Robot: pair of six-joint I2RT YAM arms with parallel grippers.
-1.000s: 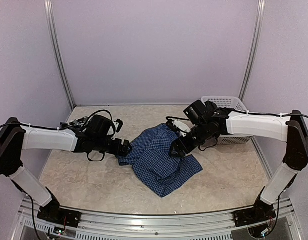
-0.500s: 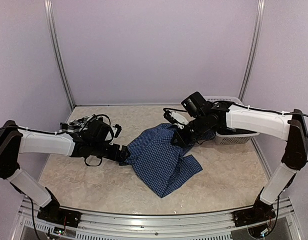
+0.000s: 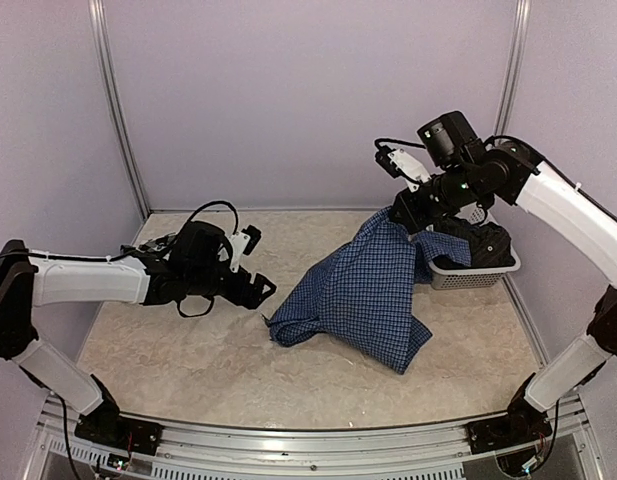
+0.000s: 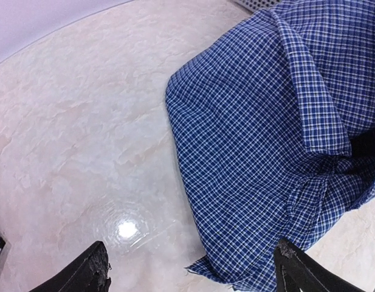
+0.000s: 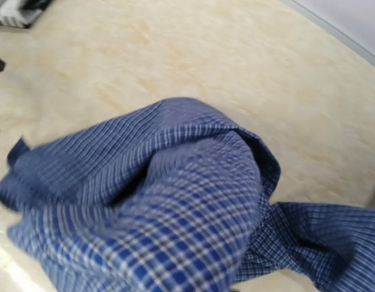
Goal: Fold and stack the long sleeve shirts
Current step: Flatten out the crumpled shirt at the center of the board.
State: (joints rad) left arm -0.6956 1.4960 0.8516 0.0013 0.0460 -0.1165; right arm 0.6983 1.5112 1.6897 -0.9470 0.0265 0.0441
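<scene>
We find the blue checked shirt [image 3: 363, 290] crumpled, top raised, hem on the table [image 3: 168, 350]. A dark shirt [image 3: 483, 243] fills the basket [image 3: 478, 277]

Open table [image 3: 178, 365] lies left of the hanging blue shirt [image 3: 368, 285]; the basket [image 3: 456, 279] crowds its right side

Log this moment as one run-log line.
right gripper: shut on blue shirt, top held up, hem on table | left gripper: open, empty, low beside hem | fold: not yet done
</scene>
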